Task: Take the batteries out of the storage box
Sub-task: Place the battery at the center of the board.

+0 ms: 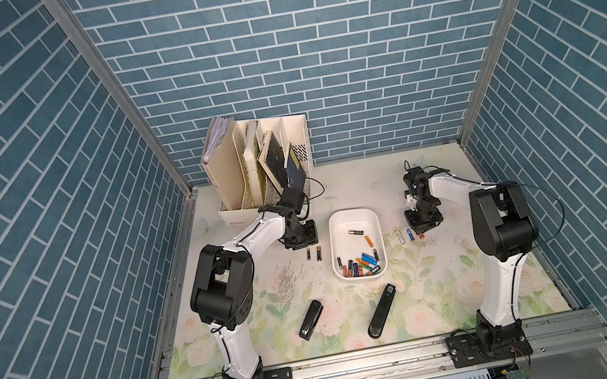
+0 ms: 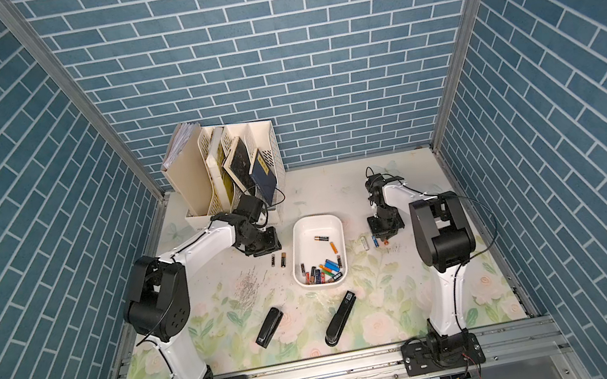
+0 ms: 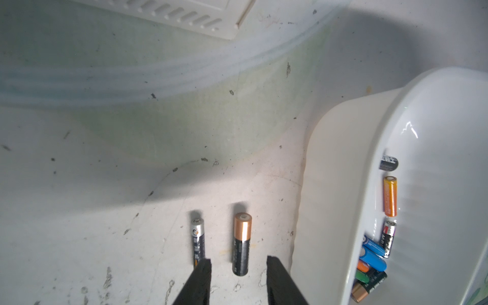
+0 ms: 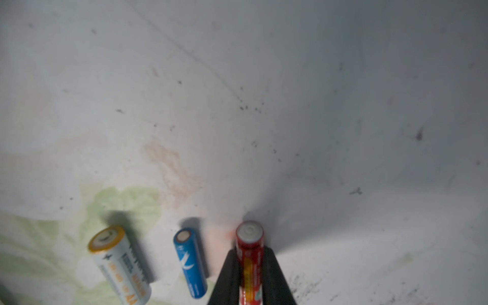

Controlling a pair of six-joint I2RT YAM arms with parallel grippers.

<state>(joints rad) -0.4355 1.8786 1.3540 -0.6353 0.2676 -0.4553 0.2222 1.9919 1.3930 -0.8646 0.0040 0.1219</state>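
Right wrist view: right gripper (image 4: 249, 250) clamps a red battery (image 4: 249, 237), apparently setting it down; releasing comes next. The left gripper (image 3: 239, 260) gapes, empty.

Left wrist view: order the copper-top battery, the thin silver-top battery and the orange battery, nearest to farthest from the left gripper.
1. Copper-top battery: on the table, between the open jaws of the left gripper.
2. Thin silver-top battery: on the table, just outside the jaws.
3. Orange battery: inside the storage box.
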